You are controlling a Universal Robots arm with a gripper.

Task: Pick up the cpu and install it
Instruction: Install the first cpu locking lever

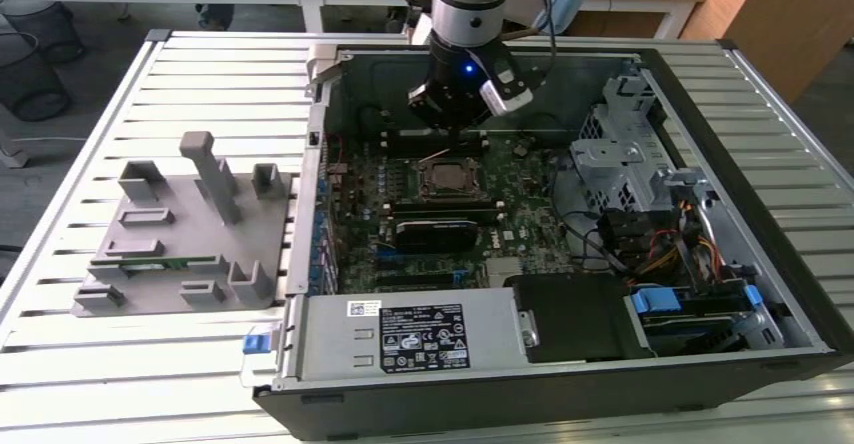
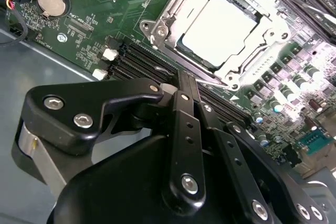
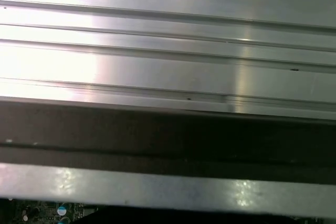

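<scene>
I see the arm reaching down into the open computer case, which lies on its side on the slatted metal surface. The end effector hangs above the green motherboard, just behind the socket as the exterior view shows it.

In the second wrist view the cpu sits flat inside the socket, its shiny silver top catching the light. The metal frame of the socket surrounds it on all sides. I read the chip as already seated in its place; nothing is touching it. The end effector is apart from the socket, over the black slots that run beside it, and I see nothing held in it. Its fingers are closed.

Beside the socket in the second wrist view there is a round coin battery on the board, well apart from the chip.

In the exterior view a grey holder with upright posts stands on the surface, well apart from the socket, toward the exterior view's left of the case. A narrow green stick lies in it.

The first wrist view shows the metal slats and a dark edge of the case.
</scene>
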